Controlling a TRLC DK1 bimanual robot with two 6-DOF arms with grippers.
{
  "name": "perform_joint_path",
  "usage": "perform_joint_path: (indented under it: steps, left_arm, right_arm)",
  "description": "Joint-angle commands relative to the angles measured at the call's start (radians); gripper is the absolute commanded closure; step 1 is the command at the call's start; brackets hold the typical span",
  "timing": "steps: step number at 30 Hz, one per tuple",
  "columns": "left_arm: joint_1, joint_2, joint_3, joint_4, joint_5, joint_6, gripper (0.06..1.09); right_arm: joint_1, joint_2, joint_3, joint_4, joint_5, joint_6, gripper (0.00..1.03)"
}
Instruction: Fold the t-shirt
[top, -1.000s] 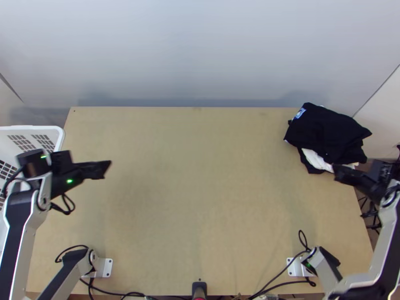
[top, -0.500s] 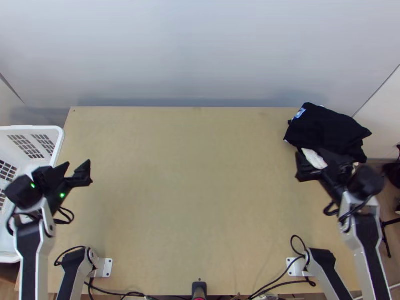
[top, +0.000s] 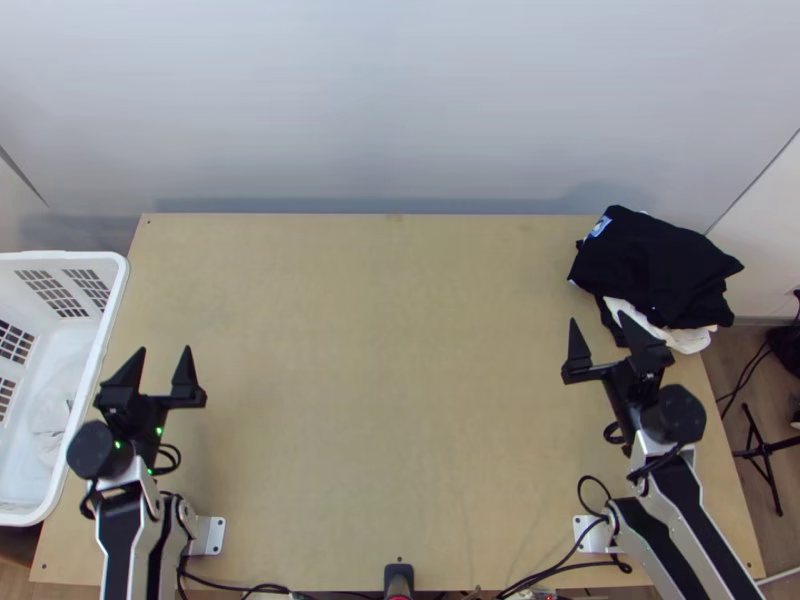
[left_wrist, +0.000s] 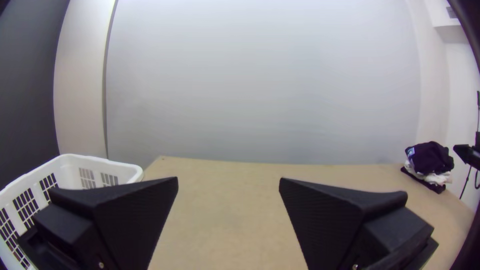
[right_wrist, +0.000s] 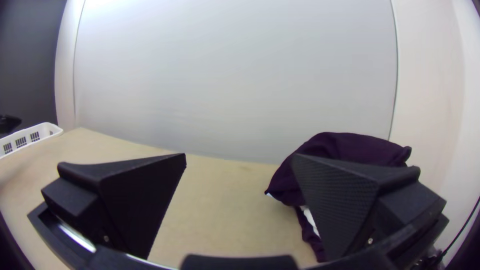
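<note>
Dark and white cloths lie in a folded, stacked pile (top: 650, 265) at the table's far right corner; which of them is a t-shirt I cannot tell. My left gripper (top: 158, 368) is open over the table's left side, beside the basket and far from the pile. My right gripper (top: 598, 338) is open just on the near side of the pile, nothing between its fingers. In the left wrist view, the left gripper (left_wrist: 228, 182) is spread wide, with the pile (left_wrist: 429, 159) far off. In the right wrist view, the right gripper (right_wrist: 240, 159) has one finger in front of the pile (right_wrist: 345, 146).
A white plastic basket (top: 112, 310) stands along the table's left edge, with something pale inside. Bare wood of the table (top: 390, 350) stretches between the arms. A pale wall (top: 390, 100) rises behind the far edge. Black cables loop near both arm bases.
The left gripper has turned to point up the picture and come nearer the table's front. The right gripper has drawn back from over the pile's near side and swung leftward. The pile lies as before.
</note>
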Motion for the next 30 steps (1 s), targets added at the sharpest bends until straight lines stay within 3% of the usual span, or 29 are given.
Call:
perform_joint_path:
  steps: [1,4,10,12,15,30]
  left_arm:
    - [0.000,-0.285,-0.092,-0.145,-0.013,0.013,0.10]
    - [0.009,-0.279,-0.090,-0.169,-0.016,0.005,0.10]
    - [0.009,-0.259,-0.090,-0.175,-0.041,0.003,0.10]
    - [-0.001,-0.260,-0.090,-0.175,-0.039,0.003,0.10]
    - [-0.043,-0.265,-0.090,-0.177,-0.039,-0.003,0.10]
    - [-0.043,-0.282,-0.090,-0.172,-0.041,-0.020,0.10]
  right_arm:
    - [-0.010,-0.113,-0.129,0.106,0.027,-0.007,0.04]
    - [0.008,-0.244,-0.187,0.065,0.027,-0.008,0.04]
    - [0.026,-0.687,-0.187,-0.460,0.025,0.001,0.04]
    - [0.034,-0.676,-0.181,-0.527,0.027,-0.015,0.04]
    - [0.039,-0.672,-0.180,-0.538,0.071,-0.002,0.04]
    - [-0.027,-0.678,-0.180,-0.534,0.073,-0.021,0.04]
